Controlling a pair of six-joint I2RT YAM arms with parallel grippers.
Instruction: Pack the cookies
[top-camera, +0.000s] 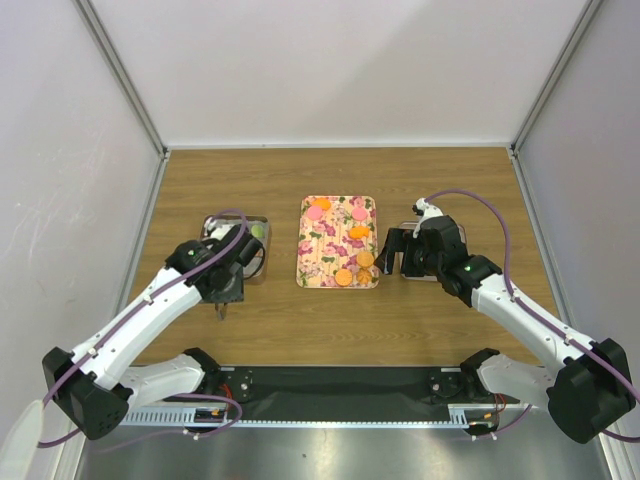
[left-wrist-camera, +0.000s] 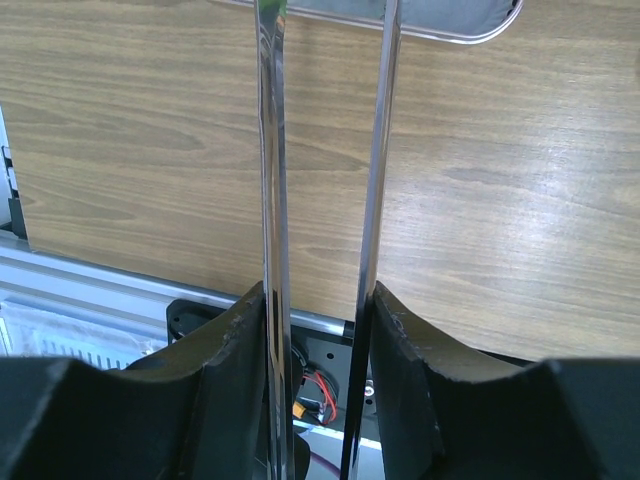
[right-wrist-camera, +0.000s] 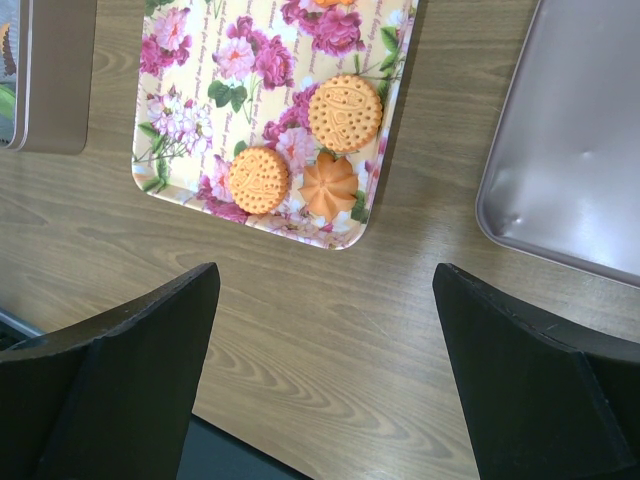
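Several orange and pink cookies (top-camera: 358, 232) lie on the floral tray (top-camera: 325, 262) at the table's middle. In the right wrist view, two round orange cookies (right-wrist-camera: 345, 112) and a flower-shaped one (right-wrist-camera: 330, 186) sit at the tray's (right-wrist-camera: 190, 110) near corner. A green cookie (top-camera: 257, 231) lies in the grey tin (top-camera: 262, 262). My left gripper (top-camera: 222, 298) is shut on metal tongs (left-wrist-camera: 270, 150), raised over the table in front of the tin. My right gripper (top-camera: 395, 255) is open and empty beside the tray's right edge; below its fingers (right-wrist-camera: 150, 350) is bare wood.
The grey lid (right-wrist-camera: 570, 130) lies right of the tray, mostly under my right arm in the top view. The tin's rim (left-wrist-camera: 440, 20) shows at the top of the left wrist view. Grey walls enclose the table on three sides.
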